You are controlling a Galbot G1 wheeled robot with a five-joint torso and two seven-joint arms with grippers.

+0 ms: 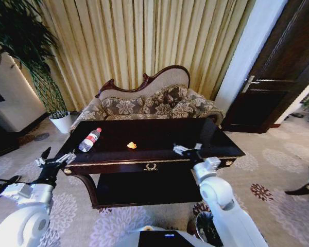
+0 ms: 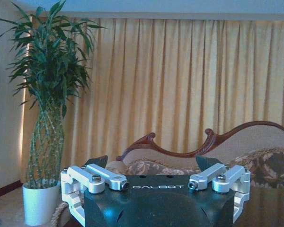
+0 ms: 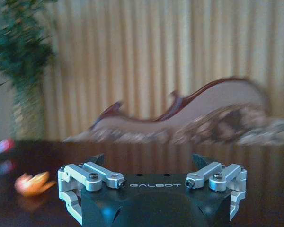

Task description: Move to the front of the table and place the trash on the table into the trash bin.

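left hand (image 1: 55, 157) open, right hand (image 1: 187, 149) open, both arms forward

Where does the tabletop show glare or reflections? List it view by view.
Head view: the glossy table faintly mirrors the sofa along its far edge, beyond the bottle. Right wrist view: the tabletop carries the orange scrap's reflection. Left wrist view: the curtains glow, lit from behind.

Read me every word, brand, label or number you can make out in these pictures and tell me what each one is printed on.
"GALBOT": white letters on the black body of the left gripper, seen in the left wrist view.
"GALBOT": the same brand on the body of the right gripper, in the right wrist view.
Red label on the plastic bottle on the table: too small to read.
Gold wreath emblem on the drawer front: an ornament, no letters.
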